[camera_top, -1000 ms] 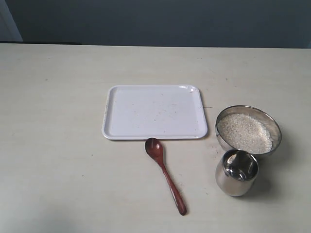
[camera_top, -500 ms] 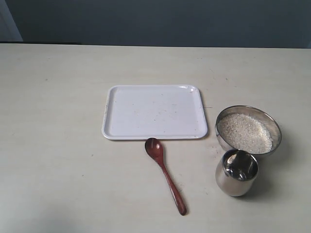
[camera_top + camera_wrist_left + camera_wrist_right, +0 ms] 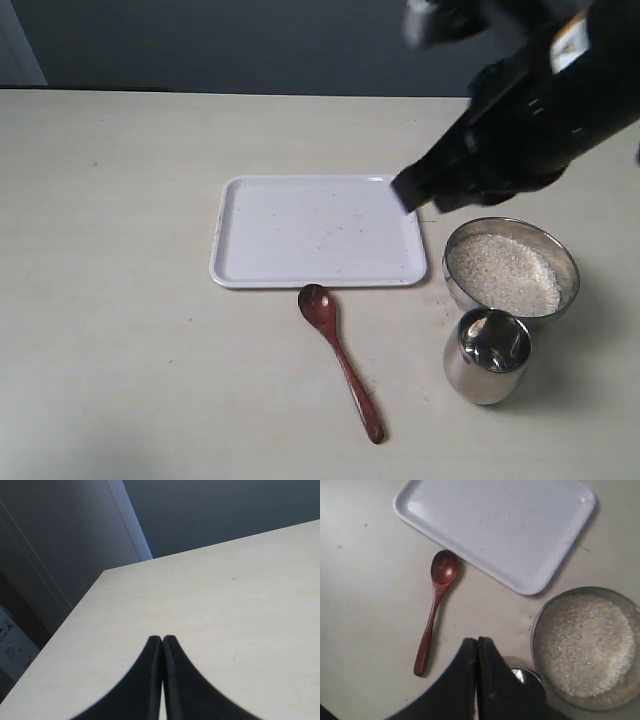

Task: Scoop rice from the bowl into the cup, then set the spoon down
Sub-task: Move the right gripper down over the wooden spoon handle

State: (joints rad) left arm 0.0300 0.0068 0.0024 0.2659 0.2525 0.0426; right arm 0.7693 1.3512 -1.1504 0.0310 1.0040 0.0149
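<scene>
The right gripper (image 3: 477, 647) is pressed shut, holding nothing. The spoon (image 3: 434, 611) lies flat down below it, off to its left, its handle pointing away from the tray (image 3: 495, 525).

Beige table (image 3: 120, 350) carries white tray (image 3: 300, 230), wooden spoon (image 3: 340, 365), bowl (image 3: 566, 262), cup (image 3: 485, 378).
</scene>
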